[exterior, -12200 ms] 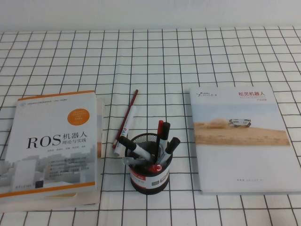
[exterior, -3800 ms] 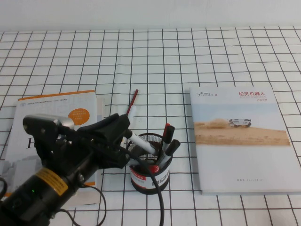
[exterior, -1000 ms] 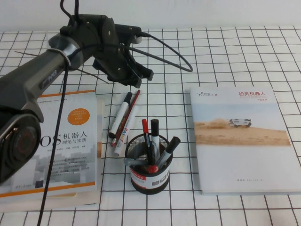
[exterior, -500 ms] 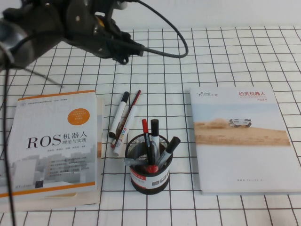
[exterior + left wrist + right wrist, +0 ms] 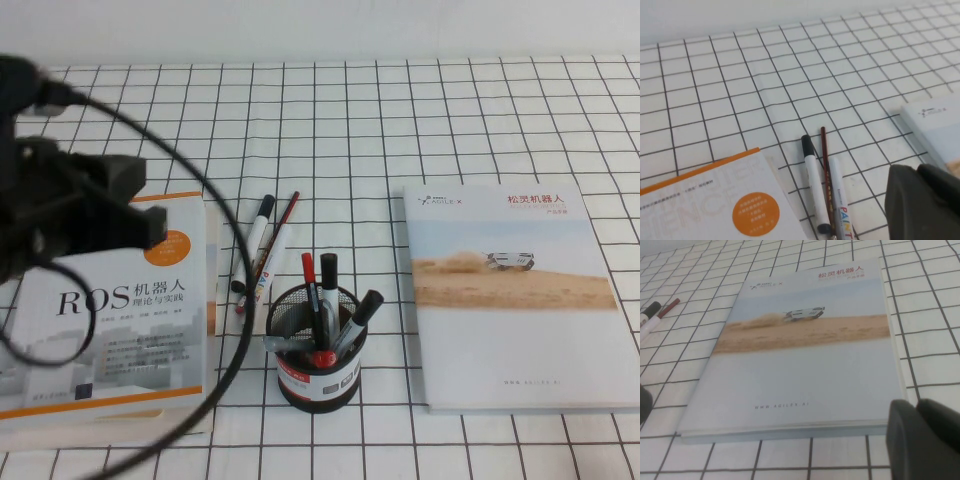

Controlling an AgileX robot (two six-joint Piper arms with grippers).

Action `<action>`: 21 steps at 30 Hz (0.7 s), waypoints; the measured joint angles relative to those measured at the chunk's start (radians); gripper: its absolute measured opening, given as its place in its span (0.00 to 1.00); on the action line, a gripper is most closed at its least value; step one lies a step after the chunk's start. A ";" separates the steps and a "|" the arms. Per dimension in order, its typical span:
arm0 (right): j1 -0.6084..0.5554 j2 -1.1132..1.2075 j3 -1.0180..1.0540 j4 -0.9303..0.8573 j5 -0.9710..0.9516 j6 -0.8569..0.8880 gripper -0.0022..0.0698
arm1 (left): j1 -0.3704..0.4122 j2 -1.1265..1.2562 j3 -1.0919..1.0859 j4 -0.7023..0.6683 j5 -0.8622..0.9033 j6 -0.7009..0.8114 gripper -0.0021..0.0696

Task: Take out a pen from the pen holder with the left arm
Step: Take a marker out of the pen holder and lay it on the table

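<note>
We see the left claw [image 5: 917, 172] clenched on nothing, held above the left side of the table [image 5: 400, 120], by the far corner of the ROS book [image 5: 110, 320]. The pen [image 5: 252, 240], white with a black cap, lies flat on the table outside the pen holder [image 5: 300, 385], just beside a red pencil [image 5: 278, 235] and a paint marker [image 5: 841, 210], between book and holder. Other markers [image 5: 328, 290] stand in the holder. The right claw [image 5: 916, 407] hangs empty, tips pressed together, at the near edge of the booklet [image 5: 515, 300].
</note>
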 joint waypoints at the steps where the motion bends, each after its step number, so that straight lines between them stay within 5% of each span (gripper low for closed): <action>1: 0.000 0.000 0.000 0.000 0.000 0.000 0.01 | 0.000 -0.053 0.041 0.000 -0.013 -0.004 0.03; 11: 0.000 0.000 0.000 0.000 0.000 0.000 0.01 | 0.000 -0.379 0.298 0.044 0.020 -0.097 0.03; 21: 0.000 0.000 0.000 0.000 0.000 0.000 0.01 | 0.000 -0.415 0.406 0.157 -0.057 -0.090 0.03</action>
